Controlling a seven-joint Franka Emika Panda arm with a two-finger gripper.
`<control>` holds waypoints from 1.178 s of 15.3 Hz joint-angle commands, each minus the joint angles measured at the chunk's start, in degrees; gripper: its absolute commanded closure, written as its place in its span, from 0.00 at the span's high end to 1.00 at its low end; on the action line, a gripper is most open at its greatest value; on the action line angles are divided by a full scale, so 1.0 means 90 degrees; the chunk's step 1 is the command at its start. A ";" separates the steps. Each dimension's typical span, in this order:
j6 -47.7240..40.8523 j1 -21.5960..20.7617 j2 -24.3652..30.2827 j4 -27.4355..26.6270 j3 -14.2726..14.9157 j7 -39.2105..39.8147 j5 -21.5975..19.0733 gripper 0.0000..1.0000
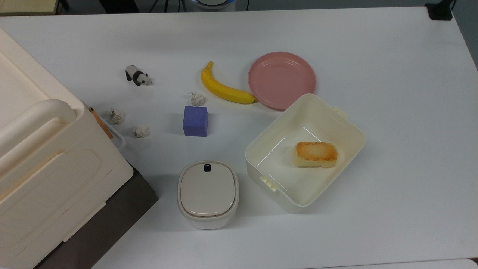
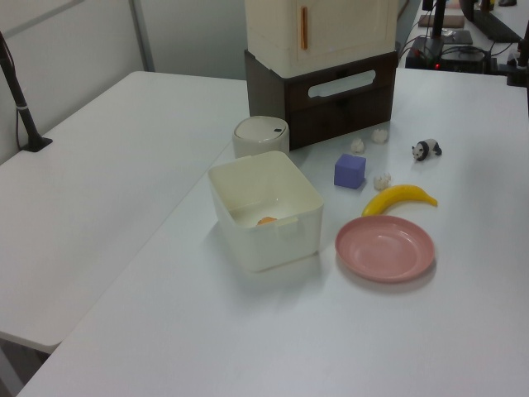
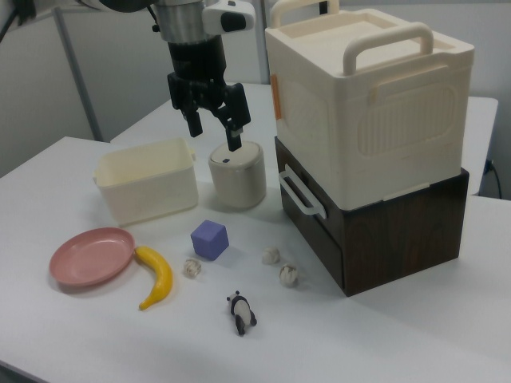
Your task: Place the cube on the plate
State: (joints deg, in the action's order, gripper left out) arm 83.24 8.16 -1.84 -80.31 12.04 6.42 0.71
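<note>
The blue-purple cube [image 1: 195, 121] rests on the white table, between a crumpled paper ball and a lidded pot; it is also seen at cube [image 2: 350, 171] and cube [image 3: 210, 239]. The pink plate [image 1: 282, 79] lies bare, touching the banana's tip and the cream tub's corner; in the side views it is plate [image 2: 385, 248] and plate [image 3: 90, 256]. In the right view my gripper [image 3: 215, 134] hangs open and holds nothing, high above the table, well up and behind the cube.
A banana [image 1: 224, 88] lies between cube and plate. The cream tub [image 1: 347, 127] holds a bread-like block [image 1: 316, 154]. A lidded pot [image 1: 207, 193], a panda figure [image 1: 137, 76], three paper balls [image 1: 140, 130] and a tall cream box [image 3: 369, 96] on a brown case surround the cube.
</note>
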 commanded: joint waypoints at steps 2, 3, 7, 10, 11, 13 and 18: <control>0.0185 -0.0077 0.0097 -0.0208 -0.0223 0.0117 -0.0098 1.00; 0.0166 -0.0077 0.0126 -0.0198 -0.0399 0.0040 -0.0088 1.00; 0.0175 -0.0047 0.0283 -0.0217 -0.1112 -0.1044 -0.0127 1.00; 0.0185 -0.0076 0.0283 -0.0246 -0.1445 -0.1162 -0.0137 1.00; 0.0195 -0.0096 0.0292 -0.0314 -0.1503 -0.1220 -0.0147 1.00; 0.0205 -0.0125 0.0283 -0.0335 -0.1669 -0.1454 -0.0137 1.00; 0.0244 -0.0125 0.0214 -0.0334 -0.1719 -0.1485 -0.0069 1.00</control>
State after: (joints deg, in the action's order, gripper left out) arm 83.50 7.22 -0.91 -81.54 -3.32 -5.92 0.42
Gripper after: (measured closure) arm 0.000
